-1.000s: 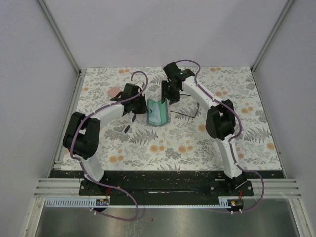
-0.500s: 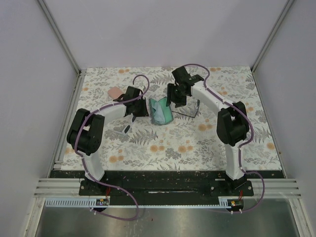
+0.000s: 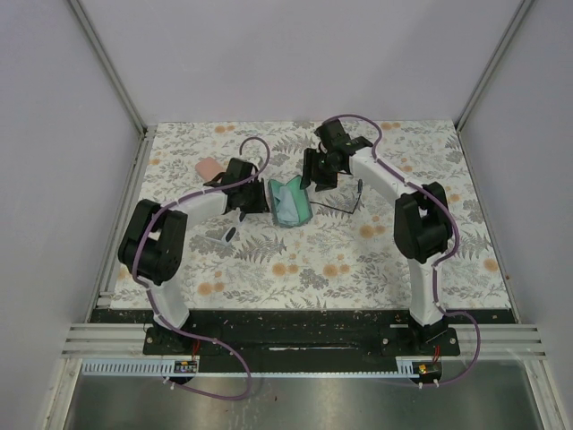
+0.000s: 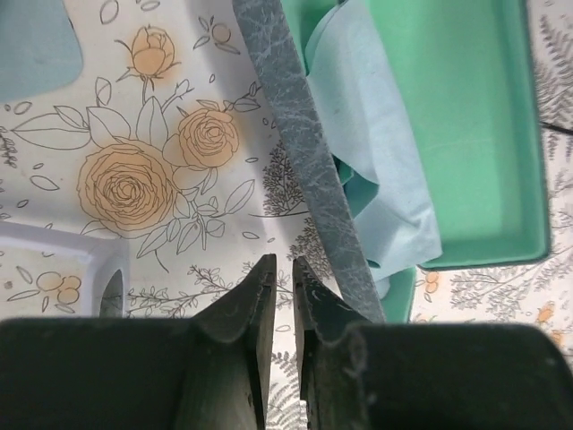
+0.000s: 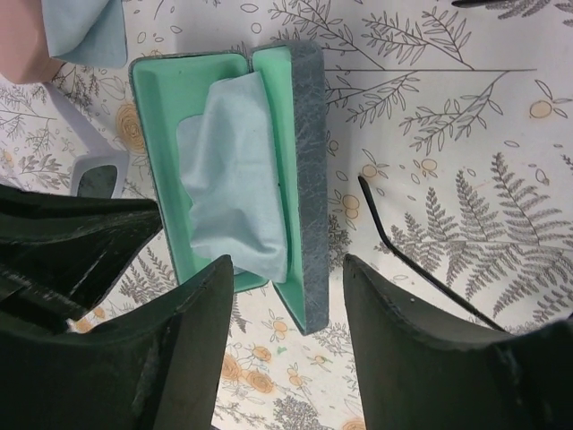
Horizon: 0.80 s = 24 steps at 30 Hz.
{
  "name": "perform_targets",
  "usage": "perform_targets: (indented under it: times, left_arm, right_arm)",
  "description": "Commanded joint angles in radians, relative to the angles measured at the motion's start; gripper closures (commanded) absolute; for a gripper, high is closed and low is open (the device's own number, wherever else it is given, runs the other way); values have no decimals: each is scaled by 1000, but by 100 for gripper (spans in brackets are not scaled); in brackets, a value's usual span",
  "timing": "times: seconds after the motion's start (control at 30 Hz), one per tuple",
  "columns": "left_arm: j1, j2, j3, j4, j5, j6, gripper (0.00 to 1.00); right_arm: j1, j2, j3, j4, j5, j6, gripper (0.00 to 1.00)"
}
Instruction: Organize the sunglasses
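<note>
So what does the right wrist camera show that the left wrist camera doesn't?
Only the right wrist view shows the whole open case, a thin black sunglasses arm on the tablecloth, a corner of the whitish-framed sunglasses, and the open right gripper. Both wrist views show the left gripper, its fingers nearly together with nothing between them. Both show the case's green lining, its dark grey edge, the light blue cloth inside, and the floral tablecloth.

whitish sunglasses (image 5: 97, 175): half behind left arm | black sunglasses (image 5: 421, 260): lenses cut off
</note>
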Motion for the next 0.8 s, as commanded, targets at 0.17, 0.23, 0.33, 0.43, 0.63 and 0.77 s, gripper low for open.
perform_targets:
  times: [0.17, 0.23, 0.33, 0.43, 0.63, 0.77]
  left_arm:
    - [10, -131, 21, 29, -12, -26, 65]
    - [10, -121, 29, 44, 14, -36, 60]
    - [10, -73, 61, 47, 41, -45, 58]
    - [10, -36, 73, 70, 55, -54, 57]
    - [10, 56, 133, 81, 69, -62, 63]
    - [13, 90, 142, 80, 65, -63, 80]
  right_arm:
    - [-18, 57, 20, 53, -83, -31, 41]
    - [-18, 60, 19, 56, -92, -31, 41]
    - [-18, 65, 17, 60, -103, -26, 42]
    - [-17, 68, 13, 63, -106, -22, 43]
    - [-17, 71, -1, 72, -132, -13, 43]
    - [-18, 53, -15, 77, -147, -9, 44]
